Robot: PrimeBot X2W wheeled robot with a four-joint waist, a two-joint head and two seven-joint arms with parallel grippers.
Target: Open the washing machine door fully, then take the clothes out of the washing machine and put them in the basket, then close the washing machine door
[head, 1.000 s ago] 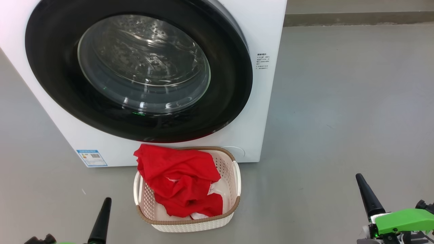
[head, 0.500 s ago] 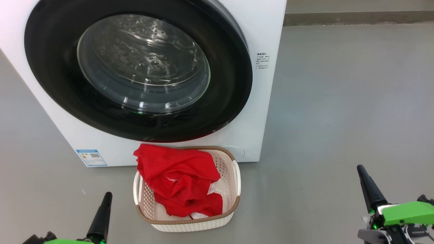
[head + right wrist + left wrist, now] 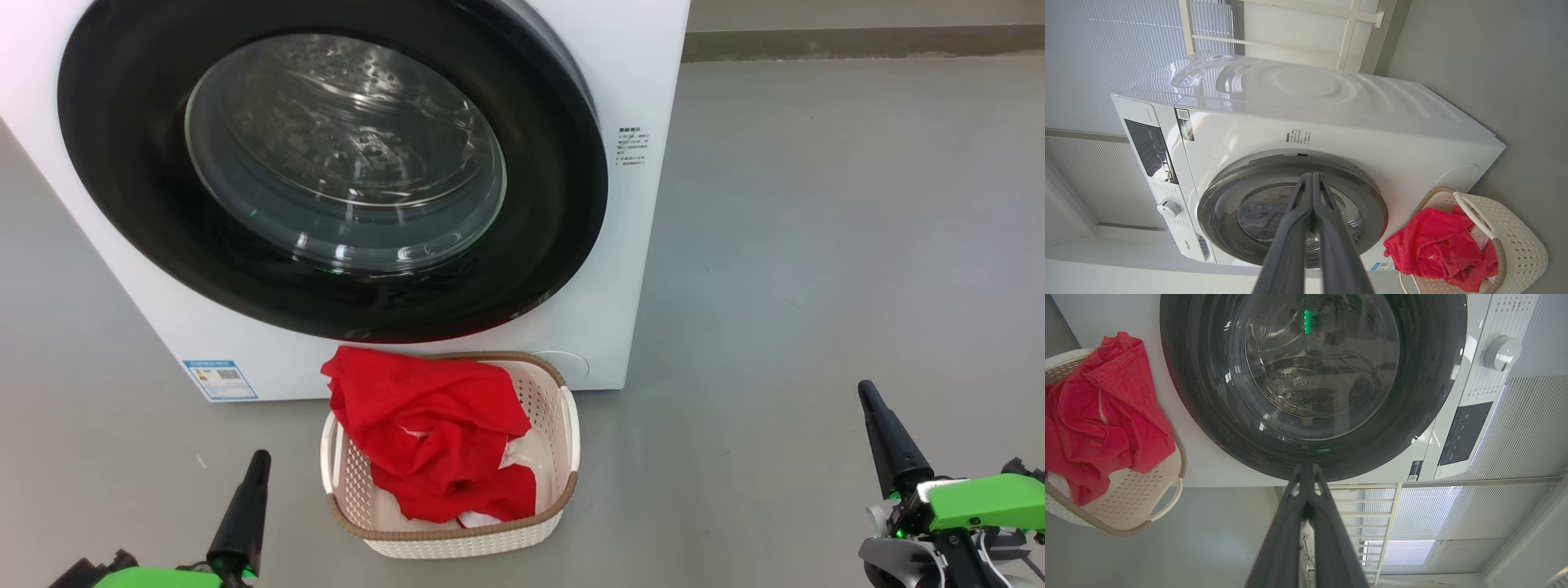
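Note:
The white washing machine [image 3: 645, 73] stands ahead with its black-rimmed glass door [image 3: 343, 167] shut flat against the front. Through the glass the steel drum looks bare. On the floor before it sits the cream basket [image 3: 563, 425], holding the red clothes [image 3: 433, 433], which spill over its far left rim. My left gripper [image 3: 260, 457] is shut, low at the basket's left, holding nothing. My right gripper [image 3: 865, 390] is shut and holds nothing, well off to the right. The left wrist view has the door [image 3: 1306, 384], basket [image 3: 1163, 498] and clothes [image 3: 1102, 412]; the right wrist view has the machine [image 3: 1331, 118], door [image 3: 1290, 200] and clothes [image 3: 1437, 245].
Grey floor [image 3: 816, 245] stretches wide to the right of the machine. A wall skirting [image 3: 857, 45] runs along the back. The machine's control panel and dial [image 3: 1502, 353] sit at its top; window blinds [image 3: 1433, 522] stand behind it.
Both grippers have slid a little further up the head view, the right one more. Door, basket and clothes stay put.

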